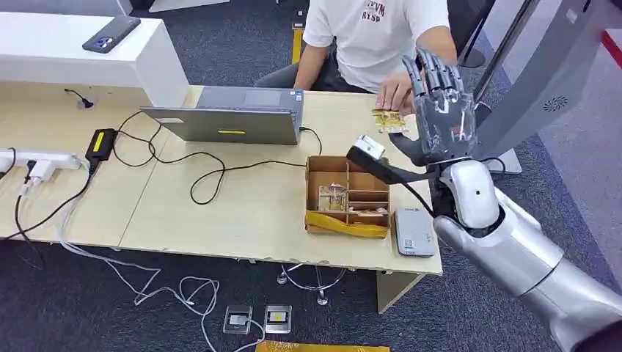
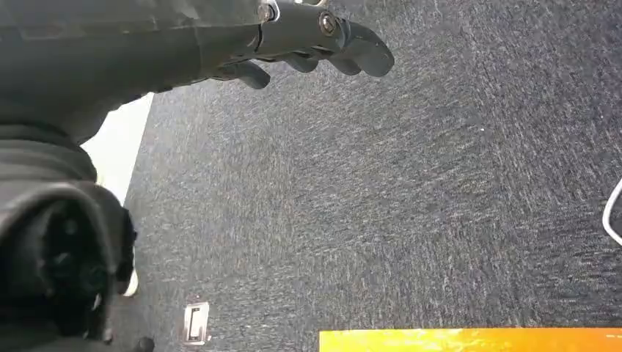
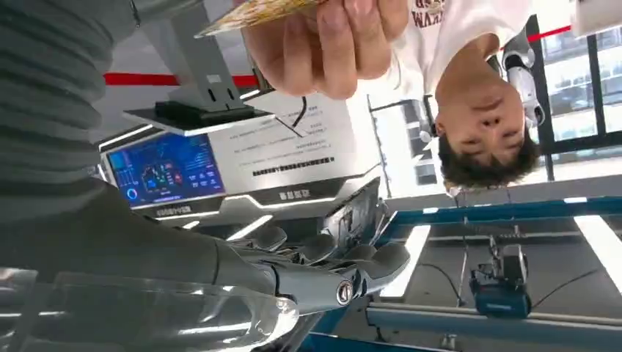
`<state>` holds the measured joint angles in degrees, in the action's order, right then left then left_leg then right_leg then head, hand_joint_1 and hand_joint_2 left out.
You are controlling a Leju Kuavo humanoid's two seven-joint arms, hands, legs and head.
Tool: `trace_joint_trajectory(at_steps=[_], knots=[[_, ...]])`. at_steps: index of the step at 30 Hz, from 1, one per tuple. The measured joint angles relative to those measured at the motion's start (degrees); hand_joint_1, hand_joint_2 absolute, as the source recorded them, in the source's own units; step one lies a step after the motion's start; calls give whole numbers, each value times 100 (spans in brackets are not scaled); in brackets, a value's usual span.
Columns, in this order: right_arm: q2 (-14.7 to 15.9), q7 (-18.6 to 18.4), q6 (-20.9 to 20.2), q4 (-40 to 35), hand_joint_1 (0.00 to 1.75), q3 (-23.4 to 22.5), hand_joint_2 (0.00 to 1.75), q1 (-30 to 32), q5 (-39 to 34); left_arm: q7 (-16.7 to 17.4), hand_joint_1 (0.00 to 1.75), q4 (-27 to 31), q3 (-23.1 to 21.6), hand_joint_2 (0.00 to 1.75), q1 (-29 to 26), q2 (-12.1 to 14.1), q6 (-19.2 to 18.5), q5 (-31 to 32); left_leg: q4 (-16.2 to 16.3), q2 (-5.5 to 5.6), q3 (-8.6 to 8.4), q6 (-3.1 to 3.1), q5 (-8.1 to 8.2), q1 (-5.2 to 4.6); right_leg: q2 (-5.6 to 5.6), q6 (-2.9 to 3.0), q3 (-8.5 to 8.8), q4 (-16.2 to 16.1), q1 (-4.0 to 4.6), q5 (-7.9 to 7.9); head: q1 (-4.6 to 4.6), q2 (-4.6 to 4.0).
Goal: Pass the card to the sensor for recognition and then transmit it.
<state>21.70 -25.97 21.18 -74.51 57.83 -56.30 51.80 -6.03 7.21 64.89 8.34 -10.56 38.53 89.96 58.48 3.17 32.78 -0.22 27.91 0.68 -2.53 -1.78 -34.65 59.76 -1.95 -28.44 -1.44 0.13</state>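
The right robot hand (image 1: 440, 110) is up in the air with its fingers spread apart, holding nothing. The card (image 1: 389, 120) is just beside it at about 9 o'clock, held by the person's hand (image 1: 396, 94) over the table (image 1: 220, 213). I think the person holds it out so the robot can take it. The grey sensor (image 1: 414, 232) lies at 6 o'clock from the card. The left robot hand (image 2: 308, 40) hangs over the carpet, fingers loosely apart, holding nothing.
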Motion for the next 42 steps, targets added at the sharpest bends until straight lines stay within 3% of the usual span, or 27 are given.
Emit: trace_joint_trajectory(at_steps=[2, 3, 4, 5, 12, 25, 42], knots=[[0, -2, -2, 18, 0, 42, 175, -3, -9, 0, 0, -2, 0, 0, 0, 9, 0, 0, 0, 0, 0, 0, 0, 0, 0, 0, 0, 0, 0, 0, 0, 0], [0, -7, -9, 26, 23, 61, 175, -4, -9, 0, 0, -6, -2, 0, 0, 13, 0, 0, 0, 0, 0, 0, 0, 0, 0, 0, 0, 0, 0, 0, 0, 0], [0, -9, -11, 35, 147, 74, 175, -7, -9, 0, 0, -24, -2, 0, 0, 17, 0, 0, 0, 0, 0, 0, 0, 0, 0, 0, -1, 0, 0, 0, 0, 0], [0, -13, -29, 44, 175, 99, 175, -17, -13, 0, 0, -33, -2, 0, 0, 20, 0, 0, 0, -1, -1, 0, 0, 0, 0, 0, -1, 0, 0, 0, 0, 0], [2, -46, -291, 59, 175, 155, 175, -26, -98, 0, 0, -33, -2, 0, 0, 26, 0, 0, 0, -2, -1, 0, 0, 0, -3, 0, -2, 0, 0, 0, 0, 0], [2, -79, -352, 59, 175, 247, 175, -49, -109, -2, 0, -33, -4, 0, -1, 48, 0, 0, 0, -4, -1, 0, 0, 0, -3, 0, -2, 0, 0, 0, 0, 0], [-20, -13, -101, 175, 175, 295, 175, 60, -474, -13, 0, -33, 7, 0, -2, 50, 0, -17, 0, -4, -2, 0, 0, 0, -4, 0, -3, 0, 0, 0, 0, 0]])
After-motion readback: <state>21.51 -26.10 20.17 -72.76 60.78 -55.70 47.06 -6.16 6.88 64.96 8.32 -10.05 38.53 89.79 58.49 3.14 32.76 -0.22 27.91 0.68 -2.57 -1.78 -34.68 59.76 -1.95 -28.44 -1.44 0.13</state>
